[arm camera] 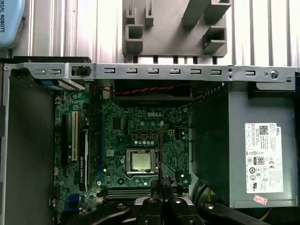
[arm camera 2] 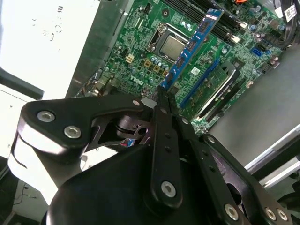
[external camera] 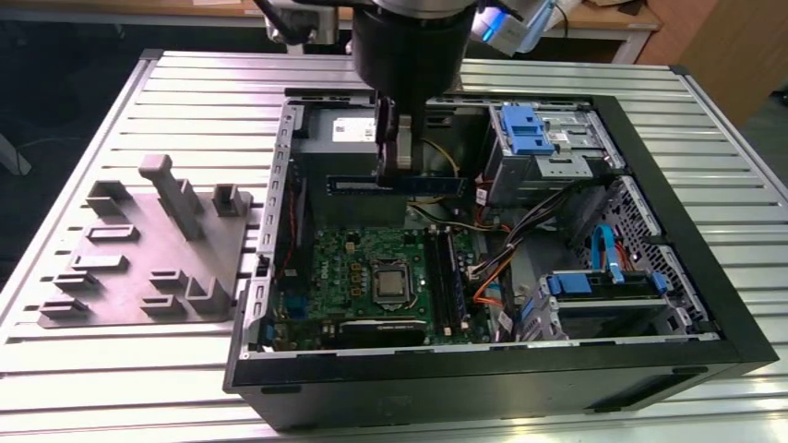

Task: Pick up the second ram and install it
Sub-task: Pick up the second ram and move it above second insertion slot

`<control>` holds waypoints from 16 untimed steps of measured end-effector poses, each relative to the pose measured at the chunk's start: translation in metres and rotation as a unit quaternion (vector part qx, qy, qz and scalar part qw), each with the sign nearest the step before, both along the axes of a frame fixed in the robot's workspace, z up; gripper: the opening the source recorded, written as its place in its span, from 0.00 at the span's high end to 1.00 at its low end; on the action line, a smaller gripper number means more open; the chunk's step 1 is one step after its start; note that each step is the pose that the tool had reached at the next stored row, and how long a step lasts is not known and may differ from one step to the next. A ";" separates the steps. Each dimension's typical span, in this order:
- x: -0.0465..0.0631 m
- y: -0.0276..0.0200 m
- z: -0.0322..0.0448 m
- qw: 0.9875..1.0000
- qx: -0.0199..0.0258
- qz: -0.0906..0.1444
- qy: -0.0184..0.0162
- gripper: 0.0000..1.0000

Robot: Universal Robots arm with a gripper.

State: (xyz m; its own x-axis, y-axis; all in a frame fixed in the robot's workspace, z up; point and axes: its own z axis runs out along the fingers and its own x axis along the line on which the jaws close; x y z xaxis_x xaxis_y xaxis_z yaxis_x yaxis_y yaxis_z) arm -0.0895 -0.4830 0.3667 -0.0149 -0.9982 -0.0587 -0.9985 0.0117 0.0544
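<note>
The second ram [external camera: 401, 184] is a long, thin dark stick with a bluish face, hanging level above the open computer case, over the back part of the green circuit board [external camera: 357, 268]. My gripper [external camera: 397, 173] comes down from above and is shut on it near its middle. In the second wrist view the stick [arm camera 2: 193, 46] juts out from between the black fingers [arm camera 2: 163, 105] over the processor socket [arm camera 2: 169, 46]. The first wrist view shows it edge-on as a thin line [arm camera: 160, 150] ahead of the gripper [arm camera: 161, 182]. The long black memory slots [external camera: 446, 277] lie below, toward the exterior view's right of the socket.
A grey moulded fixture tray [external camera: 148, 249] lies on the slatted table on the exterior view's left of the case. Inside the case are the grey power-supply box [arm camera: 243, 150], drive cages with blue tabs [external camera: 523, 129] and bundles of cables [external camera: 542, 221]. The case walls [external camera: 493, 365] ring the board.
</note>
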 end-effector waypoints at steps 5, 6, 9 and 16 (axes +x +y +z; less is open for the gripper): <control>0.000 -0.0010 -0.0091 1.000 0.000 0.002 0.000 0.88; 0.000 -0.0011 -0.0110 1.000 0.000 0.003 0.000 0.88; 0.000 -0.0012 -0.0163 1.000 0.000 0.004 0.000 0.88; 0.000 -0.0012 -0.0291 1.000 0.000 0.009 0.000 0.88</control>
State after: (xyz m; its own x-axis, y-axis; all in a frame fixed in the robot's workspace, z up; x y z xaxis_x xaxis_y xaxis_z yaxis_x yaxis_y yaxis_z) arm -0.0892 -0.4842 0.3375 0.0038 -0.9983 -0.0589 -0.9985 -0.0070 0.0547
